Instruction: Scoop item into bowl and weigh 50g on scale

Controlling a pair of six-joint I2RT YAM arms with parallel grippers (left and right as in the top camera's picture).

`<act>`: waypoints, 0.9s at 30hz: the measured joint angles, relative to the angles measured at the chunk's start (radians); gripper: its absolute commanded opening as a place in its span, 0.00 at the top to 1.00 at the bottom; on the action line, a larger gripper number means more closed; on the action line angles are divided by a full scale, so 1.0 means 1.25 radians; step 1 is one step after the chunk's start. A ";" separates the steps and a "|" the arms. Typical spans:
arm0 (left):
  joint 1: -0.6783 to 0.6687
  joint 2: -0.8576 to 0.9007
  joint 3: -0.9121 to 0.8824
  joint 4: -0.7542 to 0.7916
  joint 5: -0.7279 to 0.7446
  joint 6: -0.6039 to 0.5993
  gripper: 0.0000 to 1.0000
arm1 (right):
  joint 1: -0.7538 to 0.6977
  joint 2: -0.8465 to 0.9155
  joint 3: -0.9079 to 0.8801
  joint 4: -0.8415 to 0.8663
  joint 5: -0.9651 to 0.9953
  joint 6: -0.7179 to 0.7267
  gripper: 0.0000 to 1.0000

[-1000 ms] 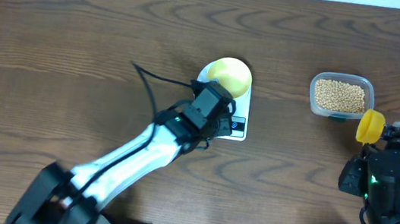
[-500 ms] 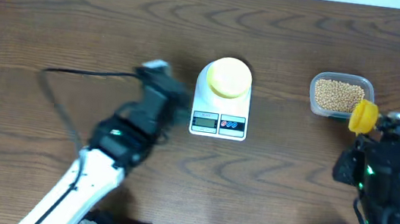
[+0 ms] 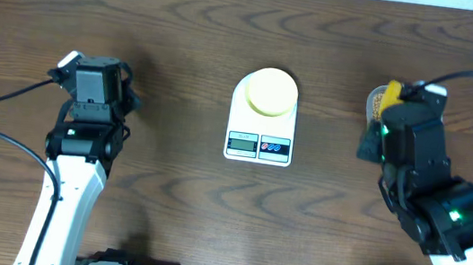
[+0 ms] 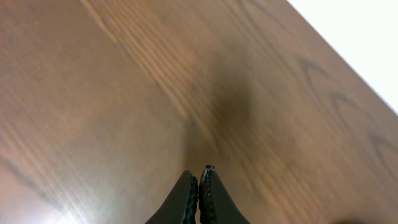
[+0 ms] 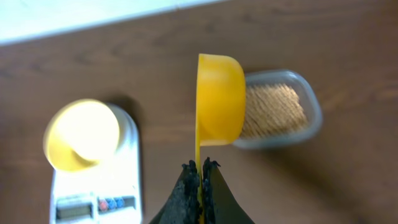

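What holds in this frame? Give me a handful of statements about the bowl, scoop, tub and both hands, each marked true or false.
1. The bowl sits on the scale. True.
2. The right hand grips the scoop by its handle. True.
3. The tub stands on the scale. False: it stands on the table, beside the scale.
4. The left hand is open. False: it is shut on nothing, above bare table.
5. The tub holds beans. True.

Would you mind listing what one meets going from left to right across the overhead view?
left arm → scale, with the bowl sitting on its platform → right arm, with the yellow scoop at its tip
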 measured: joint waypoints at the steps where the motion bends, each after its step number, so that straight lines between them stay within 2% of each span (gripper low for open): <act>1: 0.003 0.009 0.000 0.016 0.002 0.001 0.93 | 0.000 0.011 0.000 0.029 -0.001 0.000 0.99; 8: 0.001 0.058 0.000 0.042 0.129 0.009 0.93 | -0.031 0.069 -0.001 0.144 -0.016 0.001 0.99; 12: -0.033 0.078 0.000 0.039 0.227 0.012 0.93 | -0.061 0.085 -0.001 0.153 -0.042 0.001 0.99; 21: -0.251 0.081 0.000 0.005 0.281 0.010 0.93 | -0.072 0.086 -0.001 0.138 -0.099 -0.016 0.99; 27: -0.404 0.081 0.000 -0.060 0.281 -0.083 0.93 | -0.072 0.086 -0.001 0.025 -0.183 -0.022 0.99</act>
